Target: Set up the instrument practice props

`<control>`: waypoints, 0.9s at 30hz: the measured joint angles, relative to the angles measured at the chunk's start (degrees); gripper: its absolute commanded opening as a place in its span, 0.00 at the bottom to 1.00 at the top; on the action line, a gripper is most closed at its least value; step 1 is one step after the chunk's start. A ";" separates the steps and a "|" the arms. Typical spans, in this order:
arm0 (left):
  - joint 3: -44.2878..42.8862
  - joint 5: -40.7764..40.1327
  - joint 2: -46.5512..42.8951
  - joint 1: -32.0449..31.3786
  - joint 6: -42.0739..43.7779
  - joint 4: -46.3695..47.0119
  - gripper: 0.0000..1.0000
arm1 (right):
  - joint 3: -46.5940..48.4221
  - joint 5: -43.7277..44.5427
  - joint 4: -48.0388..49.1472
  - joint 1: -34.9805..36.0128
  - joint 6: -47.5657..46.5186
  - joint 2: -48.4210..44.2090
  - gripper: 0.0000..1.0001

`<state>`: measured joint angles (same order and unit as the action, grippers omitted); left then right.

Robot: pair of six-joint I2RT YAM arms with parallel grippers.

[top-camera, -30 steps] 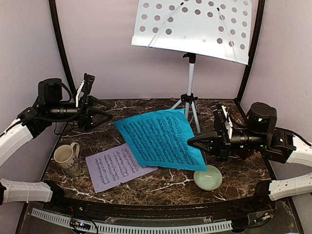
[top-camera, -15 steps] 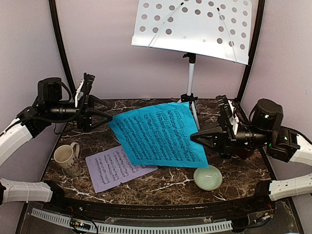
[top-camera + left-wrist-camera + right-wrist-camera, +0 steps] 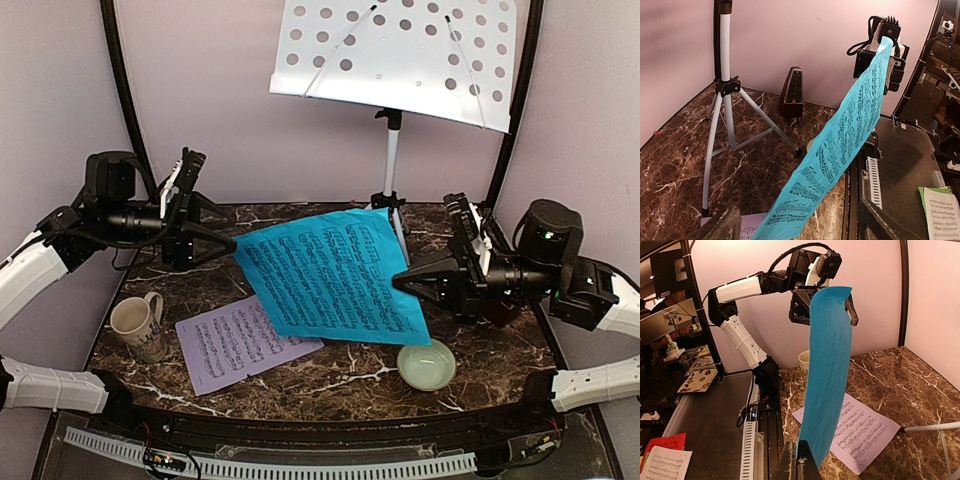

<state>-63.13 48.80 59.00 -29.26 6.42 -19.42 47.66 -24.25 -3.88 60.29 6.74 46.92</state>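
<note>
On the left of the tabletop (image 3: 330, 380) stands one beige mug (image 3: 135, 322). Above it the left gripper (image 3: 222, 230) hangs with fingers spread wide around the left corner of the blue music sheet (image 3: 325, 275), not pinching it. One lilac music sheet (image 3: 235, 345) lies flat below, making two sheets. The blue one is in the air, tilted, in front of the single music stand (image 3: 395, 50). One pale green bowl (image 3: 427, 365) sits below the right gripper (image 3: 400, 283), which pinches the blue sheet's right edge. One metronome (image 3: 792, 92) stands at the back right. The step looks like carrying blue to the stand; next, the left fingers likely must close, then both arms lift evenly.
</note>
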 measured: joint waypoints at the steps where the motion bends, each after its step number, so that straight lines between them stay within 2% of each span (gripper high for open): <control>1: -0.02 -0.24 0.09 -0.22 0.44 -0.44 0.83 | 0.13 0.00 -0.07 0.00 -0.02 0.00 0.00; 5: 1.49 -2.47 -0.24 -0.48 0.92 0.52 0.88 | 0.39 -0.15 -0.04 0.04 -0.02 0.00 0.00; 9: 6.80 -6.62 -1.73 -0.52 0.02 4.17 0.89 | 0.48 -0.31 -0.07 0.15 0.00 -0.04 0.00; 17: 18.18 -9.20 -3.78 -0.52 -5.25 18.36 0.88 | 1.95 -1.27 -0.22 0.55 0.39 -1.60 0.00; 24: 25.24 -5.95 -5.35 -0.55 -10.75 32.37 0.82 | 3.52 -1.73 -0.15 0.61 0.87 -2.75 0.00; 26: 25.75 -4.02 -5.14 -0.55 -13.03 36.44 0.76 | 3.54 -1.73 -0.15 0.61 0.94 -2.93 0.00; 27: 25.83 -3.04 -5.01 -0.55 -14.16 38.38 0.69 | 3.54 -1.70 -0.11 0.61 1.05 -3.06 0.00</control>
<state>-37.30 45.76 54.00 -29.80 -7.75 18.96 51.20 -25.96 -3.99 60.90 7.79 43.86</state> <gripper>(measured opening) 0.800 0.007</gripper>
